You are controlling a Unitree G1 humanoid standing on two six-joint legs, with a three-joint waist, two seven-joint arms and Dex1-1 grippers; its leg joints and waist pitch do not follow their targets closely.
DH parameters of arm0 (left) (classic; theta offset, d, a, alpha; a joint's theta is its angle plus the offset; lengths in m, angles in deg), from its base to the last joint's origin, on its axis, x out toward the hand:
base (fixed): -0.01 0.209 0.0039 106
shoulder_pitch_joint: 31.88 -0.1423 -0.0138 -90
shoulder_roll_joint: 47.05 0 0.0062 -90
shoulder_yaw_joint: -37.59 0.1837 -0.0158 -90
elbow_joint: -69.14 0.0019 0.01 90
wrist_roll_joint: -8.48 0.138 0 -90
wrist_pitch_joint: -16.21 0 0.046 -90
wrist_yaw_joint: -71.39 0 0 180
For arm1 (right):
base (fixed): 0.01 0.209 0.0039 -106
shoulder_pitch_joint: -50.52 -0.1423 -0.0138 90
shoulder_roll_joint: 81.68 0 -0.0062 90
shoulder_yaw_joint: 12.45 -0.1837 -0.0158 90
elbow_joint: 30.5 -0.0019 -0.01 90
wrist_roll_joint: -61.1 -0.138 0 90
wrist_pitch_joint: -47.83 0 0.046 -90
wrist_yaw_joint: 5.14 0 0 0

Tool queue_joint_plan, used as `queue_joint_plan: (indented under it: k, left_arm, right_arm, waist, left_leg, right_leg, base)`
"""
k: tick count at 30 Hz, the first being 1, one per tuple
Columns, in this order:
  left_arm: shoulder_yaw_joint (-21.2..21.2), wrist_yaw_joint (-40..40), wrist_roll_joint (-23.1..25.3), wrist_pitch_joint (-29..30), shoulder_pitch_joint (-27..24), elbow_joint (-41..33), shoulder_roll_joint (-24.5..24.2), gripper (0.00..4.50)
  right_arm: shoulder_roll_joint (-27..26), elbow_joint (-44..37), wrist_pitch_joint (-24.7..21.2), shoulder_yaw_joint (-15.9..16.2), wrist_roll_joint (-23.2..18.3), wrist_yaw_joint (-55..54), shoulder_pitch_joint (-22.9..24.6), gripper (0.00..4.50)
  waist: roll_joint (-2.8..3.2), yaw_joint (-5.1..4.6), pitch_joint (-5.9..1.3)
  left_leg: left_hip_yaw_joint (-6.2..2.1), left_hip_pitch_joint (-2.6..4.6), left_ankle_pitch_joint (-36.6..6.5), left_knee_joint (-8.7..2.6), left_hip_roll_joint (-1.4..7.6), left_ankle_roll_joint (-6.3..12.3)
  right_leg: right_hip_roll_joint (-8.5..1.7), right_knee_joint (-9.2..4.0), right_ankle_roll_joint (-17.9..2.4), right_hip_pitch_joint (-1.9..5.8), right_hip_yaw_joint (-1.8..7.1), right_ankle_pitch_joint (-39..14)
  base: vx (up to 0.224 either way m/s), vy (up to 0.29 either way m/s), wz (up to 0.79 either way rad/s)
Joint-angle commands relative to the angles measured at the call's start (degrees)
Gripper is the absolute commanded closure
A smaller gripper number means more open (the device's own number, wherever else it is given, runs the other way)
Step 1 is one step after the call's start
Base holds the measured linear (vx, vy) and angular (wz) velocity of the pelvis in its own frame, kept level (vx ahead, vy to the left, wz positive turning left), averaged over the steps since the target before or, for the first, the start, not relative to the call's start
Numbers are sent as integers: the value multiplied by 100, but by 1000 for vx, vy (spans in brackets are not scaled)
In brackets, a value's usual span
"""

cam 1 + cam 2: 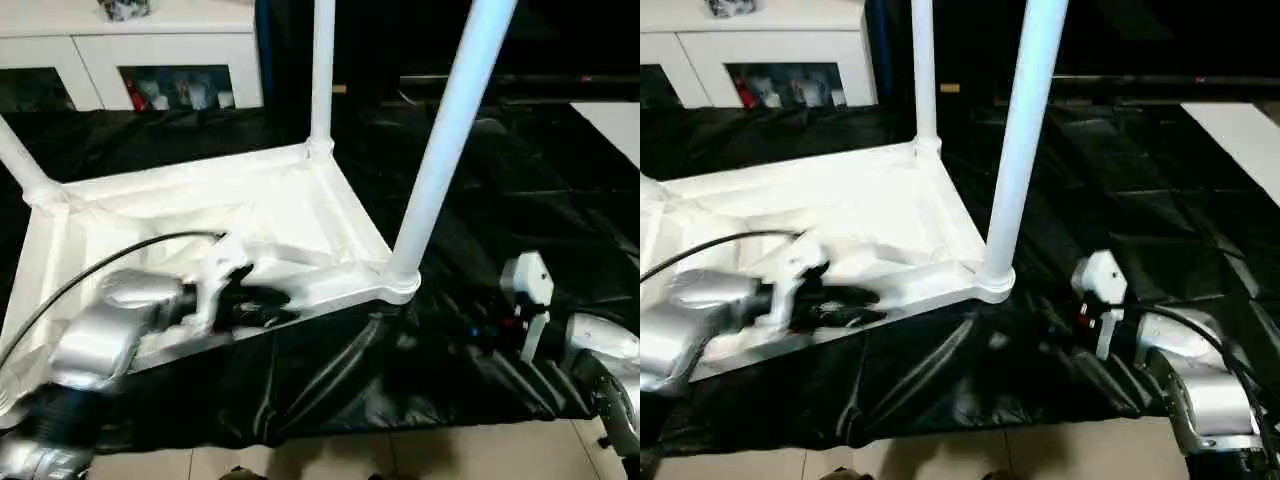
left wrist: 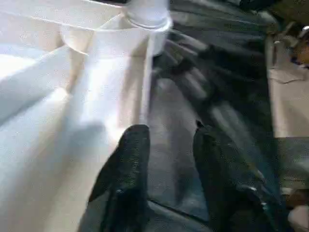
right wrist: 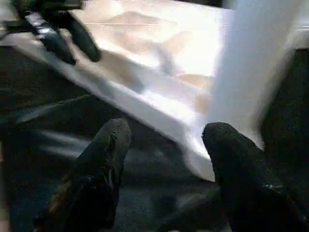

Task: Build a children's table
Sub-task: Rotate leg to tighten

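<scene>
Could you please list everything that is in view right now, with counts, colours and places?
Table top: one, white, upside down on the black sheet.
Legs: three visible, white, upright in corner sockets.
Sheet: one, black, covering the work table.
Cabinet: one, white, glass doors, at the back.
Left end effector: black fingers apart, at the table top's near edge, holding nothing.
Right end effector: black fingers apart, empty, facing the near corner leg.

The near leg (image 1: 440,150) (like the far one (image 1: 322,70)) runs off the top edge.
</scene>
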Motion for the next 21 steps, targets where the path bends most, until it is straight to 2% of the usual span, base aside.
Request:
queue_joint_plan:
  k: [1,2,3,4,5,6,7,8,9,10,11,12,13,14,16,17,18,20,21]
  left_arm:
    - [-26,122,-234,416,-282,-542,-245,238]
    - [-46,130,-259,488,-344,-617,-298,223]
    - [-73,141,-295,597,-436,-731,-377,213]
    - [-94,120,-333,762,-547,-895,-490,208]
    - [-101,97,-356,866,-608,-998,-559,208]
    - [-75,-25,-244,903,-679,-1024,-620,191]
    - [-40,-128,-136,933,-735,-1017,-675,179]
    - [-8,-214,-46,951,-778,-1002,-719,170]
    - [26,-252,32,936,-806,-985,-757,170]
    - [117,-343,210,911,-876,-956,-860,164]
    - [121,-386,251,901,-889,-932,-864,164]
    - [125,-433,297,889,-903,-905,-868,158]
    - [126,-542,341,892,-930,-893,-879,134]
    - [112,-639,353,933,-943,-891,-875,134]
    - [190,-711,300,1097,-1009,-1051,-1015,124]
    - [214,-734,274,1149,-1036,-1116,-1058,107]
    - [218,-752,271,1161,-1048,-1137,-1065,93]
    - [221,-778,286,1157,-1059,-1148,-1064,85]
    - [221,-820,325,1128,-1069,-1142,-1056,77]
  right_arm:
    - [22,-146,-223,288,-106,216,-67,177]
    - [-9,-132,-234,338,-106,226,-102,177]
    - [-57,-109,-249,412,-103,237,-156,177]
    - [-157,-47,-250,499,-67,186,-257,177]
    - [-228,-3,-236,547,-36,139,-326,177]
    - [-438,166,-138,614,77,-35,-476,177]
    - [-642,360,-98,647,188,-260,-625,177]
    - [-811,524,-68,671,279,-446,-747,177]
    - [-921,644,-8,695,358,-568,-828,177]
    - [-1183,938,140,756,550,-865,-1023,177]
    - [-1265,1033,181,763,579,-937,-1083,177]
    - [-1356,1138,227,771,611,-1016,-1150,177]
    - [-1517,1324,330,777,637,-1183,-1278,177]
    - [-1696,1541,377,738,647,-1435,-1431,177]
    - [-2221,2177,529,577,572,-2026,-1869,177]
    - [-2403,2406,614,524,569,-2183,-2010,177]
    - [-2485,2509,666,505,574,-2240,-2068,177]
    - [-2577,2621,727,472,578,-2320,-2130,177]
    - [-2691,2764,797,394,571,-2485,-2209,177]
  waist:
    - [-75,45,-311]
    - [-55,33,-287]
    - [-49,45,-300]
    - [-49,45,-300]
    - [-59,21,-301]
    - [-120,25,-302]
    - [-91,25,-313]
    - [-88,2,-295]
    - [-72,6,-297]
    - [-87,21,-309]
    - [-83,5,-299]
    - [-82,7,-312]
    - [-73,13,-313]
    - [-65,26,-326]
    - [-60,26,-343]
    - [-62,24,-344]
    - [-66,1,-333]
    - [-44,18,-336]
    - [-43,33,-339]
  left_leg:
    - [-117,96,-1448,-457,252,263]
    - [-120,66,-1457,-474,241,254]
    - [-112,109,-1495,-463,235,206]
    - [-112,109,-1495,-463,235,206]
    - [-121,86,-1462,-474,222,158]
    - [-111,96,-1441,-471,224,151]
    - [-123,99,-1403,-459,228,137]
    - [-130,61,-1400,-477,205,95]
    - [-132,88,-1439,-474,207,50]
    - [-123,127,-1443,-461,213,-6]
    - [-127,117,-1480,-477,203,-26]
    - [-142,99,-1471,-483,207,-77]
    - [-134,123,-1484,-485,208,-88]
    - [-121,147,-1431,-471,210,-99]
    - [-126,113,-1315,-476,193,-119]
    - [-123,125,-1296,-471,197,-127]
    - [-129,98,-1378,-478,188,-150]
    - [-118,137,-1375,-467,193,-157]
    - [-118,119,-1306,-471,186,-166]
  right_leg:
    - [-316,-408,-1205,233,247,-1899]
    - [-303,-427,-1144,221,250,-1998]
    - [-295,-441,-1104,193,253,-2027]
    - [-295,-441,-1104,193,253,-2027]
    - [-281,-416,-1089,209,249,-1956]
    - [-283,-427,-1077,201,252,-1939]
    - [-302,-392,-1116,176,257,-1889]
    - [-300,-411,-1079,197,255,-1998]
    - [-297,-416,-1057,182,255,-2064]
    - [-293,-409,-1043,154,263,-2019]
    - [-288,-412,-1044,153,263,-2042]
    - [-299,-395,-1011,189,257,-2029]
    - [-289,-403,-1004,172,261,-1986]
    - [-279,-384,-1061,159,270,-1755]
    - [-282,-336,-1157,199,262,-1530]
    - [-282,-330,-1169,180,267,-1482]
    - [-281,-317,-1171,197,263,-1540]
    - [-276,-327,-1155,175,274,-1500]
    - [-260,-304,-1159,196,273,-1350]
  base:
    - [0,0,0]
    - [0,0,0]
    - [0,0,0]
    - [0,0,0]
    - [0,0,0]
    - [0,0,0]
    - [0,0,0]
    - [0,0,0]
    - [0,0,0]
    - [0,0,0]
    - [0,0,0]
    - [0,0,0]
    - [0,0,0]
    - [0,0,0]
    - [0,0,0]
    - [0,0,0]
    - [0,0,0]
    - [0,0,0]
    - [0,0,0]
